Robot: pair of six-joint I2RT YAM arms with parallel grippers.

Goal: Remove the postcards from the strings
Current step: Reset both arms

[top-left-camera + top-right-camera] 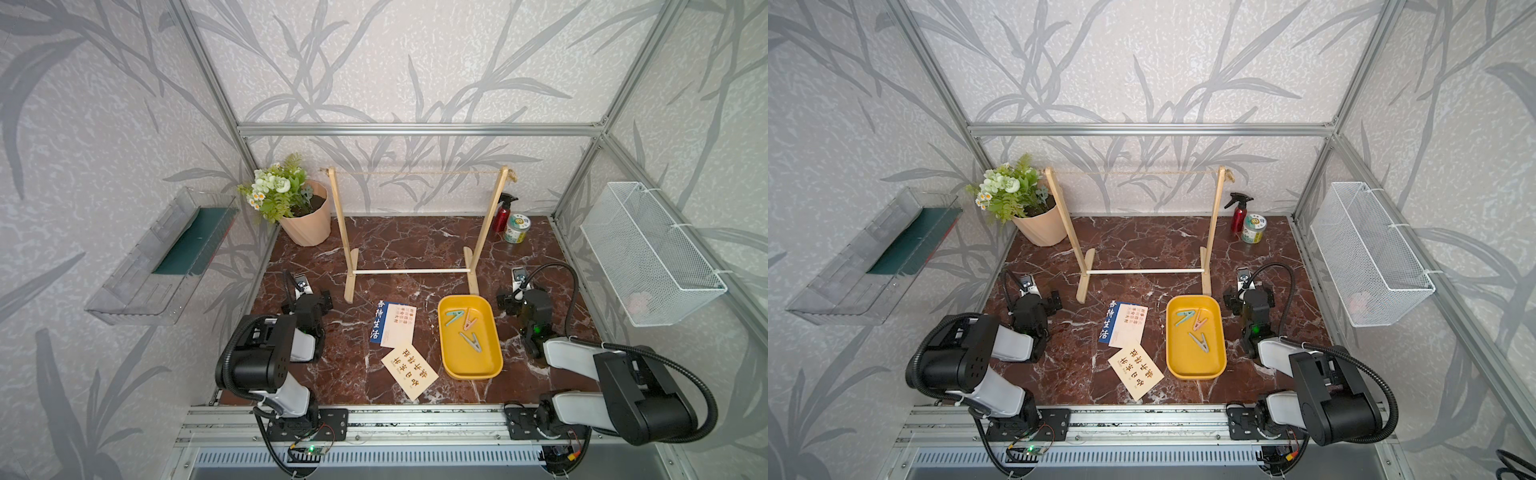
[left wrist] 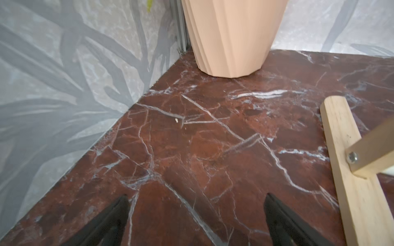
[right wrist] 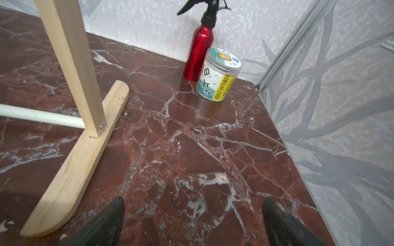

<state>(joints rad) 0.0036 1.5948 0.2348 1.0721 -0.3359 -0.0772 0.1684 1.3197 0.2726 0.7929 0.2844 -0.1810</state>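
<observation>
Left claw (image 2: 196, 198) and right claw (image 3: 194, 199) both show their jaws spread wide with nothing between them, each low over the marble table (image 1: 374, 249) by a foot of the wooden rack (image 1: 343, 232). I see all three postcards (image 1: 395, 332) off the string (image 1: 415, 173), flat on the table between my arms. The dark blue card (image 1: 378, 322) lies partly under the pale card (image 1: 401, 322), and the cream card (image 1: 410, 370) lies at its near corner. Just right of them sits the yellow tray (image 1: 469, 365) holding three clothespegs (image 1: 471, 341).
</observation>
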